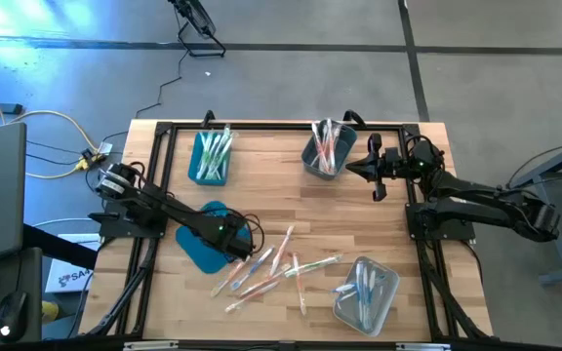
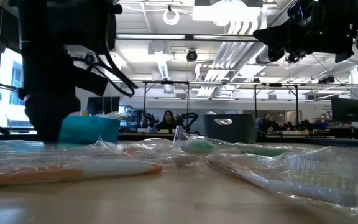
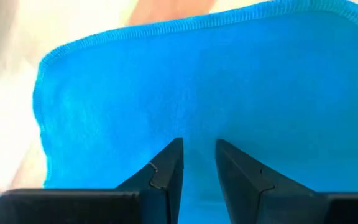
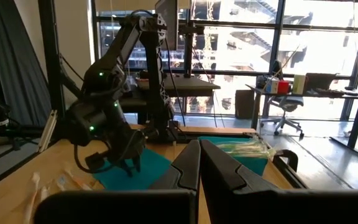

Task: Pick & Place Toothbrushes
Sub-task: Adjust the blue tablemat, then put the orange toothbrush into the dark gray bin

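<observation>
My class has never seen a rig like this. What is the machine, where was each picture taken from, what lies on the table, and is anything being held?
Two dark robot arms work at a wooden table. One picture looks straight down, one looks level across the tabletop, and one comes from each arm's wrist. Loose toothbrushes lie scattered, and more sit in a teal bin, a grey bin and a clear bin. The left gripper hangs over a flat blue cloth with a gap between its fingers, holding nothing. The right gripper waits shut by the grey bin.
</observation>
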Controlling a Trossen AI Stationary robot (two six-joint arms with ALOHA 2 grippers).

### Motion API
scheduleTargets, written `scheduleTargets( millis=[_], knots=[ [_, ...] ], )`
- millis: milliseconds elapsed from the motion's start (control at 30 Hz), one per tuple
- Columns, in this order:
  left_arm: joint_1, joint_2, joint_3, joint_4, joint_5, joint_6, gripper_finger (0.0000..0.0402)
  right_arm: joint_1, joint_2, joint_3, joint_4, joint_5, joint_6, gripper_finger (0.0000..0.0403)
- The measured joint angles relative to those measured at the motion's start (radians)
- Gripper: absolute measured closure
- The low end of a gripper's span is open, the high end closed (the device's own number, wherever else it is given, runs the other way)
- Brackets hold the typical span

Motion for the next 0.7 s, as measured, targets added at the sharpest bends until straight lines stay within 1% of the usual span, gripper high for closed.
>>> scheduleTargets(
  millis=[100, 200, 400, 467, 567, 633, 700],
  knots=[
    [0.029, 0.000, -0.001, 0.009, -0.002, 0.040, 0.0310, 0.000, 0.000, 0.000, -0.002, 0.000, 0.000, 0.0398],
    [0.048, -0.019, -0.002, 0.012, 0.023, 0.056, 0.0310, 0.000, 0.000, 0.000, -0.003, 0.000, 0.000, 0.0398],
    [0.052, -0.122, -0.002, 0.010, 0.010, 0.056, 0.0310, 0.000, 0.000, 0.000, -0.003, -0.003, 0.000, 0.0398],
    [0.053, -0.157, -0.002, 0.019, 0.022, 0.055, 0.0310, 0.000, 0.000, 0.000, -0.004, -0.003, 0.000, 0.0398],
    [0.051, -0.192, -0.001, 0.045, 0.108, 0.055, 0.0310, 0.000, 0.000, 0.000, -0.007, -0.003, 0.000, 0.0398],
    [0.044, -0.193, 0.000, 0.093, 0.172, 0.045, 0.0310, 0.000, 0.000, 0.000, -0.011, -0.003, 0.000, 0.0398],
    [0.032, -0.192, 0.000, 0.136, 0.214, 0.043, 0.0310, 0.000, 0.000, 0.000, -0.011, -0.003, 0.000, 0.0398]
  ],
)
